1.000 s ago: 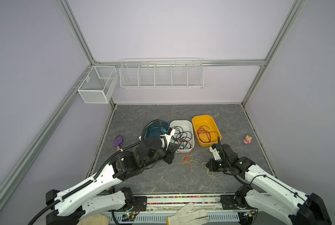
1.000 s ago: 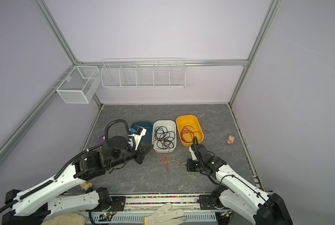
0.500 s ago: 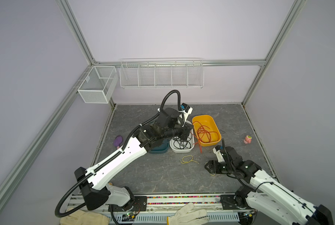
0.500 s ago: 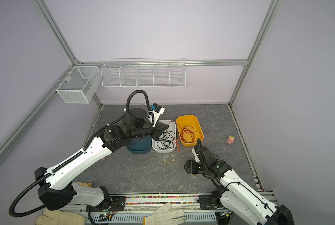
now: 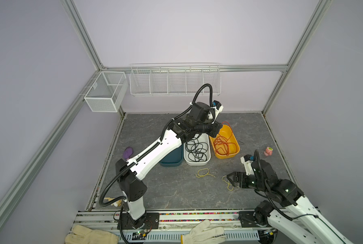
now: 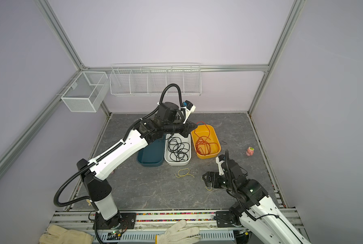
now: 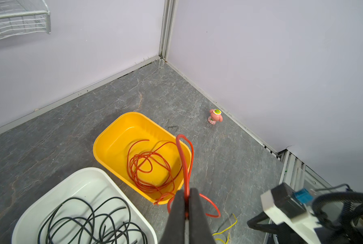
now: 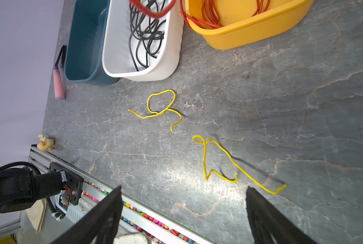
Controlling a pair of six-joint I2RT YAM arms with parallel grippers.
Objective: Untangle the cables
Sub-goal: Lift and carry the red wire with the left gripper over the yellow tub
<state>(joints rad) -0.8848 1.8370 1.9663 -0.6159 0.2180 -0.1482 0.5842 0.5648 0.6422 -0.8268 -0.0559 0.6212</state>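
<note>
My left gripper (image 7: 187,191) is shut on a red cable (image 7: 151,166). It hangs over the yellow bin (image 7: 104,137), where another red cable lies coiled. In both top views the left gripper (image 5: 217,128) (image 6: 194,127) is raised above the bins. Black cables (image 5: 197,150) fill the white bin (image 5: 195,163). Two short yellow cables lie apart on the table, one (image 8: 155,115) in front of the white bin, the other (image 8: 205,160) just ahead of my right gripper (image 8: 184,187). The right gripper (image 5: 229,178) is open and holds nothing.
A teal bin (image 5: 170,162) stands left of the white one. A pink toy (image 5: 268,151) sits near the right wall and a purple object (image 5: 128,152) near the left wall. Gloves (image 5: 201,233) lie on the front rail. Wire baskets (image 5: 174,80) hang on the back wall.
The left arm has swung up and back from the tangle to the yellow bin, carrying the red cable. The right gripper has opened, and a yellow cable now lies loose before it.
</note>
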